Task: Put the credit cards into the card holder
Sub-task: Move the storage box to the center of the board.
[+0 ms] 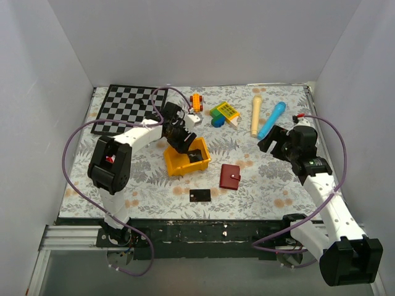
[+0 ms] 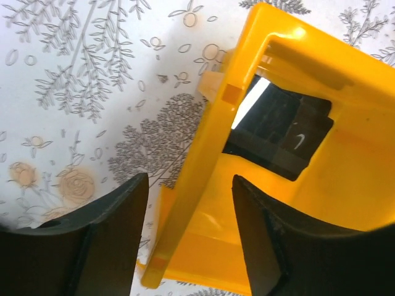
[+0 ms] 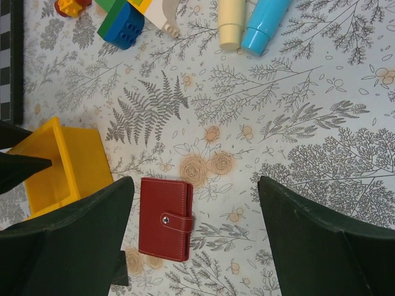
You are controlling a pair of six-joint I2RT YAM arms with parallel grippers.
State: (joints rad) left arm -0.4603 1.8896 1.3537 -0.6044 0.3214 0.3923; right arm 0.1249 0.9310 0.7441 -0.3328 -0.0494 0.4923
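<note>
The maroon card holder [image 1: 230,176] lies folded and snapped shut on the floral cloth; it also shows in the right wrist view [image 3: 165,219]. One black credit card [image 1: 200,195] lies flat on the cloth in front of it. More black cards [image 2: 278,132] lie inside the yellow bin [image 1: 185,159]. My left gripper [image 1: 179,140] is open above the bin, and in its wrist view its fingers [image 2: 188,185] straddle the bin's back wall without touching it. My right gripper [image 1: 274,140] is open and empty, hovering right of the holder [image 3: 194,185].
A checkerboard [image 1: 126,108] lies at the back left. Toy bricks [image 1: 223,113], an orange toy [image 1: 196,100], a cream cylinder [image 1: 255,115] and a blue cylinder [image 1: 271,120] sit along the back. White walls enclose the table on three sides.
</note>
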